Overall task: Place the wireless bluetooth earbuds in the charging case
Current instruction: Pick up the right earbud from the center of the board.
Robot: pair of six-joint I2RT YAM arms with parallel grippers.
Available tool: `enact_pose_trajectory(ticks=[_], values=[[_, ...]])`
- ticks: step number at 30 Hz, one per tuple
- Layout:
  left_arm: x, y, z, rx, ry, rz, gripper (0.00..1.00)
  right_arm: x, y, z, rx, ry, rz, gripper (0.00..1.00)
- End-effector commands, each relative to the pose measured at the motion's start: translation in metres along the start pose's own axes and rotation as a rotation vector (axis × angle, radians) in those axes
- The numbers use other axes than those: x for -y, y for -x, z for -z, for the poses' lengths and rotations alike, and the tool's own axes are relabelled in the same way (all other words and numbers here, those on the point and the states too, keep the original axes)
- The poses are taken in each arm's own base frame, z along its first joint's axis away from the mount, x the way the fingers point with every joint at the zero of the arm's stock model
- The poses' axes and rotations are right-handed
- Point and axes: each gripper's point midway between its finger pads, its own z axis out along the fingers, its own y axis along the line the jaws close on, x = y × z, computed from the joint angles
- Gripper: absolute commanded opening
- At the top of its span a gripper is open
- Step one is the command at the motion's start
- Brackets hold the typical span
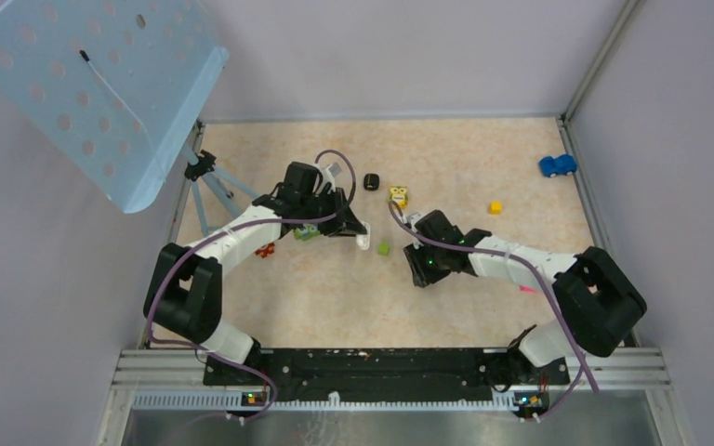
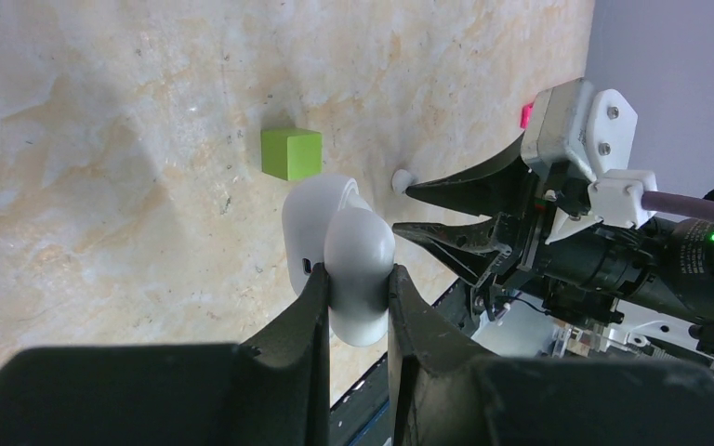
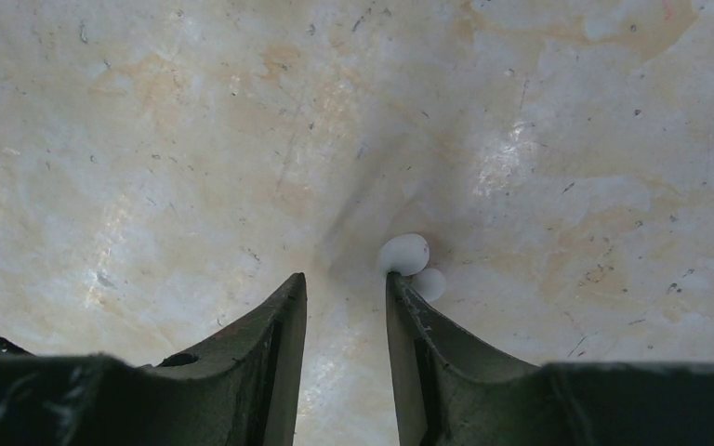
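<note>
My left gripper (image 2: 358,269) is shut on the white charging case (image 2: 339,232) and holds it above the table, lid side away from me; it also shows in the top view (image 1: 363,241). A tiny white earbud (image 3: 404,254) lies on the table, touching the tip of my right gripper's right finger, outside the gap. My right gripper (image 3: 346,276) is open and empty, its tips low at the table. In the left wrist view the earbud (image 2: 400,178) sits at the right gripper's (image 2: 407,209) upper fingertip, to the right of the case. No black earbud shows.
A green cube (image 2: 291,152) lies just beyond the case, between the two grippers in the top view (image 1: 384,248). Further back are a black object (image 1: 371,181), a yellow toy (image 1: 398,196), a yellow cube (image 1: 495,207) and a blue car (image 1: 557,165). A tripod (image 1: 206,172) stands at the left.
</note>
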Motion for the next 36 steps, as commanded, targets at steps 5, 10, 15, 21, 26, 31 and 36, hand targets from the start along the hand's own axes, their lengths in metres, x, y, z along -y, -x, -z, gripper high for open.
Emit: enact_pose_trajectory(ticks=[5,10,15,21,26,31,36], values=[[0.019,0.015,0.006,0.050,-0.055,-0.063,0.00,0.006,0.016,-0.005,0.042,-0.054,0.034,0.36],[0.022,0.018,0.009,0.064,-0.055,-0.083,0.00,0.026,0.020,-0.004,0.062,-0.180,0.046,0.33],[0.023,0.018,0.007,0.056,-0.065,-0.083,0.00,0.035,0.028,0.004,0.089,-0.260,0.067,0.33],[0.025,0.019,0.006,0.053,-0.076,-0.087,0.00,0.038,0.033,0.006,0.094,-0.289,0.085,0.30],[0.024,0.019,0.007,0.059,-0.072,-0.090,0.00,0.039,0.039,0.011,0.104,-0.315,0.102,0.22],[0.023,0.018,0.005,0.051,-0.073,-0.087,0.00,0.039,0.038,0.008,0.097,-0.315,0.104,0.17],[0.022,0.017,0.004,0.047,-0.076,-0.088,0.00,0.039,0.034,0.003,0.074,-0.311,0.108,0.20]])
